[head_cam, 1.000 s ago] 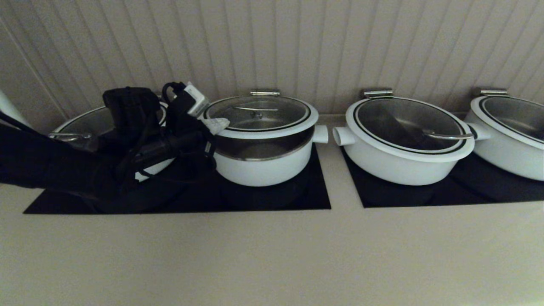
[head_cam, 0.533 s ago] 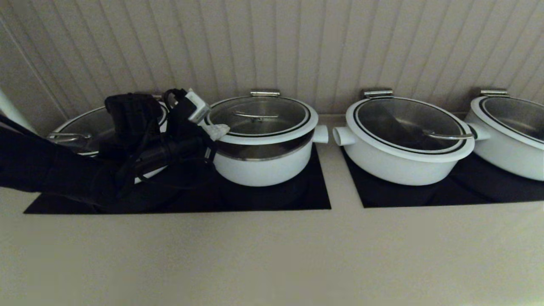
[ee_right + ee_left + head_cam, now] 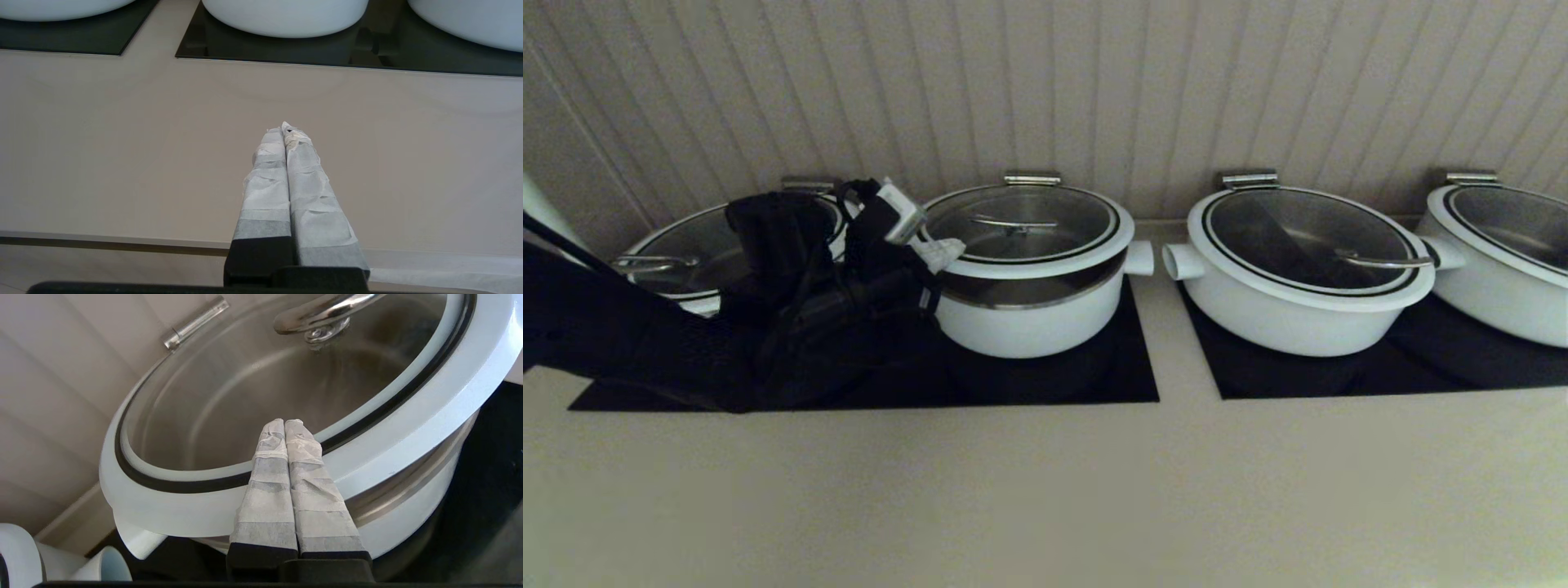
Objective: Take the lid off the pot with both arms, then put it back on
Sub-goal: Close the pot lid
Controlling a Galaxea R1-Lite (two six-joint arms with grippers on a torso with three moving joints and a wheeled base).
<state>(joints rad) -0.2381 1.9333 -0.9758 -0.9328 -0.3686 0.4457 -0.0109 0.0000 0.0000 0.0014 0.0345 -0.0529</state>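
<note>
The lid [image 3: 1045, 260] lies over the pot [image 3: 1029, 327], with a steel band showing between its white rim and the pot's white body. Its wire handle [image 3: 1013, 220] is at the middle. My left gripper [image 3: 946, 247] is shut, with nothing between the fingers, at the lid's left rim. In the left wrist view the left gripper [image 3: 284, 422] crosses the rim of the lid [image 3: 408, 428], with its tips over the glass, above the pot [image 3: 408, 514]. My right gripper [image 3: 286, 128] is shut and empty, low over the beige counter near its front edge, out of the head view.
Wider white pots with lids stand at the left [image 3: 678, 253], right [image 3: 1298, 310] and far right [image 3: 1503, 294] on black cooktops [image 3: 1127, 376]. The pot's stub handle [image 3: 1139, 256] nearly meets the right pot's. A ribbed wall is close behind. The beige counter [image 3: 1045, 490] lies in front.
The lid has come down towards the pot, narrowing the gap. My left gripper and arm have lowered with it. The right arm shows no change.
</note>
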